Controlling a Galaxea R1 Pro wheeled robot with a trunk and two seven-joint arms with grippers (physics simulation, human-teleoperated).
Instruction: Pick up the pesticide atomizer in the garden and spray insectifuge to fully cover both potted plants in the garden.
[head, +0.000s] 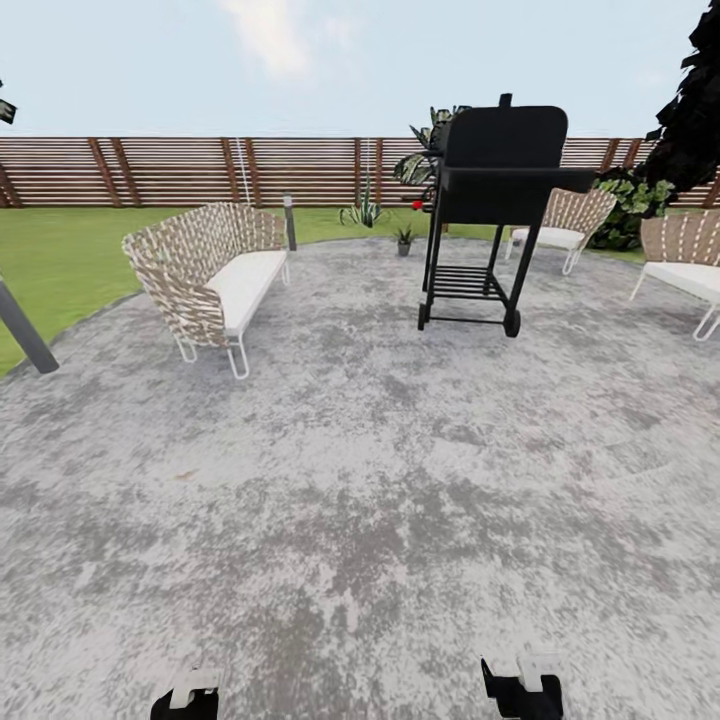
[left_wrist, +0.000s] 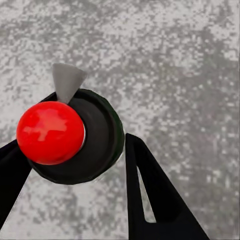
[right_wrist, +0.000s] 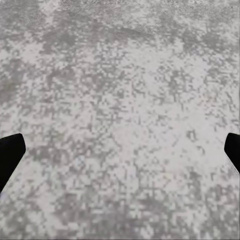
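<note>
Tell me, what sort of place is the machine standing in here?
Most likely a back garden patio: grey mottled paving, a black barbecue grill, a woven bench, lawn and a wooden slat fence behind.

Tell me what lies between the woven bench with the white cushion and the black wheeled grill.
In the head view, a small potted plant stands between the woven bench and the black grill, towards the back, on mottled grey paving.
</note>
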